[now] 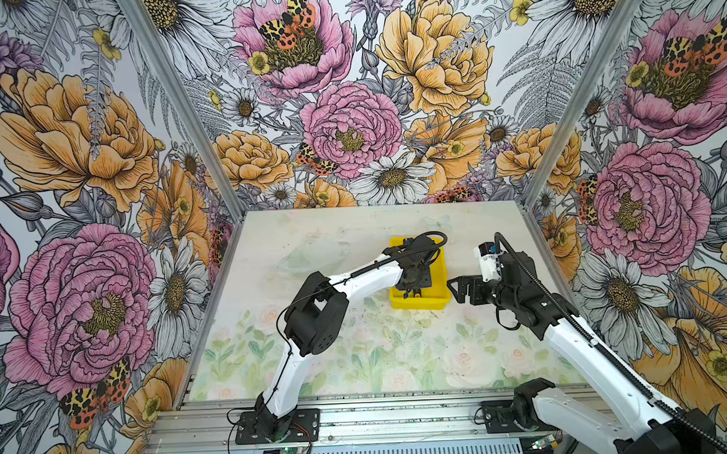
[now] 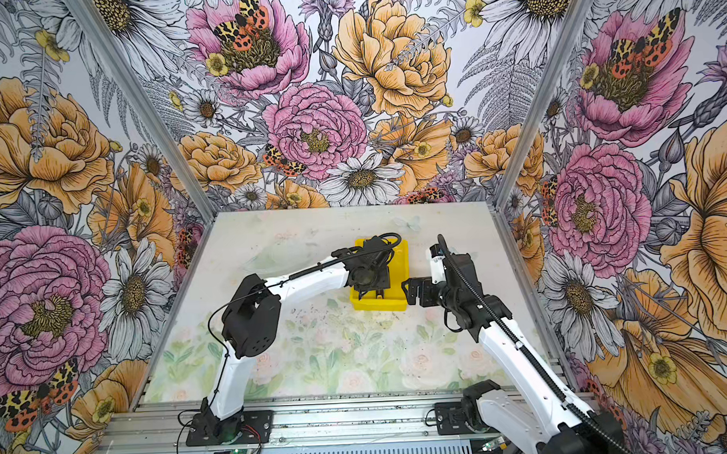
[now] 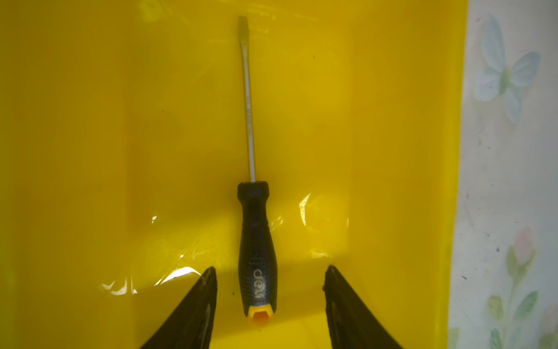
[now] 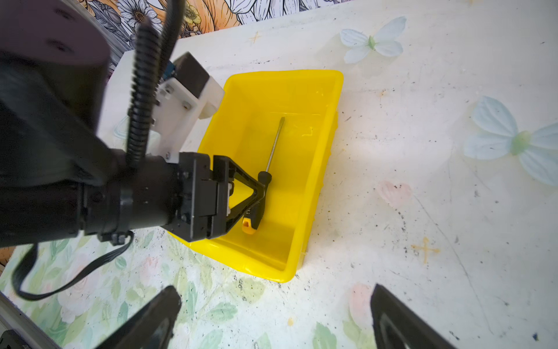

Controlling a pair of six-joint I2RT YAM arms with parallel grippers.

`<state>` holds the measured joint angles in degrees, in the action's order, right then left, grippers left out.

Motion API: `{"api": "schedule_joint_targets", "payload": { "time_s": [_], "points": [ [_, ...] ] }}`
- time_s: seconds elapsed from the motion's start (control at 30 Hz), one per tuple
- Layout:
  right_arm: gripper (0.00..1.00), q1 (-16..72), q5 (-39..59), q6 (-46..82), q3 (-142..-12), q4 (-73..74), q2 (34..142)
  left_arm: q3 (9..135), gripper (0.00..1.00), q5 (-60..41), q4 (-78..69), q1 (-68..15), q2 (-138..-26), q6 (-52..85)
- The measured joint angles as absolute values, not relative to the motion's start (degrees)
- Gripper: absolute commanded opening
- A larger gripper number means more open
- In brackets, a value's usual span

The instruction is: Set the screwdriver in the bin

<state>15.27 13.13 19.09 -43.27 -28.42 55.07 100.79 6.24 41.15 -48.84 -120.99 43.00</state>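
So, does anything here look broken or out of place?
Nothing stands out. The screwdriver lies straight inside the yellow bin, with the left hand open on either side of its handle, not touching it. The table only shows scattered dark specks.

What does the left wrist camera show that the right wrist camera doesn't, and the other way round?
Left wrist only: the lettering on the screwdriver handle, and the fingers of the left end effector standing clear of the handle on either side. Right wrist only: the whole bin on the table, and the right end effector, open and empty. Both: the screwdriver lying flat inside the bin.
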Motion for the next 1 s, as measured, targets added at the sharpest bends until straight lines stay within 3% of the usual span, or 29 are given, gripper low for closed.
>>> {"api": "schedule_joint_targets", "payload": {
  "time_s": [0.2, 0.63, 0.87, 1.0],
  "points": [
    [0.99, 14.9, 11.8, 19.1, -43.3, -28.4, 54.4, 97.8, 0.76, 8.5, 40.5, -48.8, -112.1, 42.2],
    [1.00, 14.3, 2.7, 20.1, -43.3, -28.5, 51.4, 76.4, 0.99, 22.4, 39.3, -45.2, -87.6, 29.7],
    [0.99, 13.8, -7.6, 19.9, -41.8, -27.8, 43.5, 59.6, 0.99, 30.4, 34.4, -42.1, -74.0, 22.9],
    [1.00, 13.8, -16.5, 19.7, -38.1, -27.7, 40.7, 49.7, 0.99, 30.5, 30.5, -34.5, -65.8, 20.7]
  ]
}}
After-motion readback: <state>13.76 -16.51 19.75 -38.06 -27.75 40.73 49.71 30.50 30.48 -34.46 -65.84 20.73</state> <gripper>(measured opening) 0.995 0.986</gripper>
